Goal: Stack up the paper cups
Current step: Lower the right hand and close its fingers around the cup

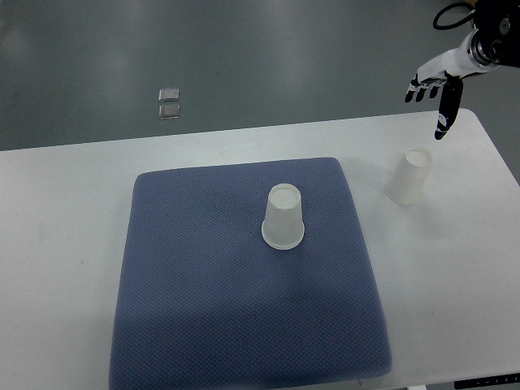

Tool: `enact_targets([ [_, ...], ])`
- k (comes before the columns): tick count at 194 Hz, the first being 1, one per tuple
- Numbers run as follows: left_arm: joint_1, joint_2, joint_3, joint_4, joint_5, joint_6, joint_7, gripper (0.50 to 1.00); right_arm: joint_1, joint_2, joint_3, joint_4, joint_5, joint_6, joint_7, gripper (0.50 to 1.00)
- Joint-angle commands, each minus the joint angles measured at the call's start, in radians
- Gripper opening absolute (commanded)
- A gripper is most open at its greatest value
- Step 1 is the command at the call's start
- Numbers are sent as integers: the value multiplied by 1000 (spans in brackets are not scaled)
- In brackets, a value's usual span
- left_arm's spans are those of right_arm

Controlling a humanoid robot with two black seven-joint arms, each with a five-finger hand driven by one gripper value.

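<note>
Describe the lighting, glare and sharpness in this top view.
Top view: even, soft overhead light; pale streaks of glare on the grey floor beyond the table; only a faint shadow under the inverted paper cup on the blue mat; the cup on the bare table nearly blends into the white surface; the right hand is slightly soft at the corner, its fingers spread.

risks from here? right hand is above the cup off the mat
1. The paper cup on the table sits near the table's right edge; a glancing touch from the right robot hand, fingers spread, could tip it or push it off.
2. Both cups stand upside down, and the cup on the blue mat rests on a soft surface, so stacking pressure may tilt it.
</note>
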Motion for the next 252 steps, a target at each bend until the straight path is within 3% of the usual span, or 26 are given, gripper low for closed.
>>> enact_targets([
  [1, 0, 0, 0, -1, 0, 0, 0, 1000, -48, 5, 2, -22, 9, -22, 1, 903],
  [110, 3, 0, 0, 2, 0, 0, 0, 1000, -224, 85, 2, -148, 81, -97, -1, 901],
  [252, 5, 0, 0, 6, 0, 2, 0, 1000, -391, 129, 2, -320, 81, -105, -1, 872],
])
